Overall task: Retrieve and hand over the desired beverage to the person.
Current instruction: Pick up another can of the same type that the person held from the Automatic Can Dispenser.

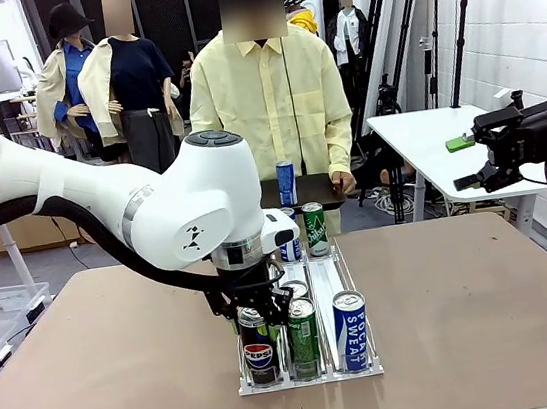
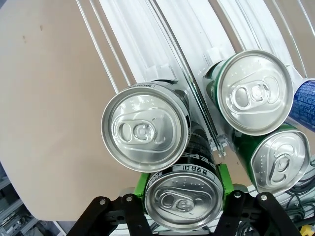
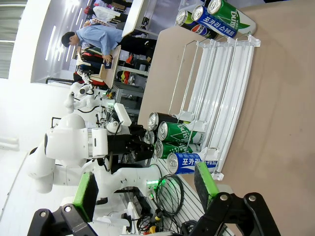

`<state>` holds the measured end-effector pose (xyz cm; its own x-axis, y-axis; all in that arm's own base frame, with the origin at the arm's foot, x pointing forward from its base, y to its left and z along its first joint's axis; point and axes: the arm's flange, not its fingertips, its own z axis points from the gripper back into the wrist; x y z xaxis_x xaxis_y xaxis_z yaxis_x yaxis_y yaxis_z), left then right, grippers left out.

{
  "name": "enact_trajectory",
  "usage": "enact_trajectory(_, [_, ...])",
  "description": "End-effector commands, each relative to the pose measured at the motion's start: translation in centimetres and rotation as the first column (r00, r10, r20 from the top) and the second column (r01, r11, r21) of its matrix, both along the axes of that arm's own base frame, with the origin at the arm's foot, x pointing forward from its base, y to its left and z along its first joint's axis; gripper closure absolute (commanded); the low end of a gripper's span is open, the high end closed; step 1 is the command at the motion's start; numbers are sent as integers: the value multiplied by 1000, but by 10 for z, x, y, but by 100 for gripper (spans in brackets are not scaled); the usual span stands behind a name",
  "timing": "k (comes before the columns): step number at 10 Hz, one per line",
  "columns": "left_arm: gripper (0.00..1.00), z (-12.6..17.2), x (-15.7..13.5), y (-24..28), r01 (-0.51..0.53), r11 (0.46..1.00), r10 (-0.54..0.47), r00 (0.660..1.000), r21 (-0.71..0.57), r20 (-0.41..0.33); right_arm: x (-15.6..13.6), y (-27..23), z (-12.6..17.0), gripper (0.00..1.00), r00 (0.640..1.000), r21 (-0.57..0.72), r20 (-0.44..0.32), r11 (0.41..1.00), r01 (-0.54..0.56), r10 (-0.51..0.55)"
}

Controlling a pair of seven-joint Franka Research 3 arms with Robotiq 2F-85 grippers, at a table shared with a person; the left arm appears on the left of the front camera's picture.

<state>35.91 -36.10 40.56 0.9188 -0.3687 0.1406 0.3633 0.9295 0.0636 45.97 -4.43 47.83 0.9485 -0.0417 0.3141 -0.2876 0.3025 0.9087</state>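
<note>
Where the left lane of the clear rack ends nearest the robot, the Pepsi can stands upright with the left claw closed on its upper part, one green pad pressed to each side. In the left wrist view a second black can stands just behind it in the same lane, touching or nearly touching it. In the middle lane beside it stand a green can at the front and another green one behind. The front of the right lane holds a blue Pocari Sweat can. At the rack's far end a Sprite can stands upright. The rack sits mid-tabletop, running from the robot's side toward the person, who stands at the far edge in a pale-yellow shirt, one hand on a dark tray that carries a blue can. Well apart from the rack, the right claw hangs high at the right side of the front view, its jaws wide open and holding nothing.
</note>
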Motion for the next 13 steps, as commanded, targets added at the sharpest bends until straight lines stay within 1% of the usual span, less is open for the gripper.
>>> enact_trajectory(1, [97, 23, 5, 7, -11, 1000, 11, 1000, -11, -8, -1, 1, 0, 0, 1000, 5, 1, 1000, -1, 1])
enact_trajectory(2, [97, 38, 9, 12, -30, 999, 29, 1000, -29, -11, -1, 1, 0, 0, 1000, 5, 1, 1000, -1, 1])
enact_trajectory(4, [97, 64, 15, 20, -56, 998, 56, 998, -23, 2, -1, 1, 0, 0, 1000, 5, 1, 1000, -1, 1])
enact_trajectory(5, [97, 84, 16, 27, -56, 998, 57, 998, -43, 19, -1, 1, 0, 0, 1000, 5, 1, 1000, -1, 1])
enact_trajectory(6, [97, 103, 18, 32, -63, 997, 65, 996, -39, 53, -1, 1, 0, 0, 1000, 5, 1, 1000, -1, 1])
enact_trajectory(7, [97, 119, 18, 37, -71, 996, 74, 996, -58, 47, -1, 1, 0, 0, 1000, 5, 1, 1000, -1, 1])
enact_trajectory(10, [97, 173, 19, 60, -112, 992, 119, 987, -64, 110, -1, 1, 0, 0, 1000, 5, 1, 1000, -1, 1])
enact_trajectory(12, [97, 191, 22, 74, -131, 989, 138, 984, -61, 117, -1, 1, 0, 0, 1000, 5, 1, 1000, -1, 1])
enact_trajectory(13, [97, 193, 26, 81, -143, 988, 148, 983, -51, 108, -1, 1, 0, 0, 1000, 5, 1, 1000, -1, 1])
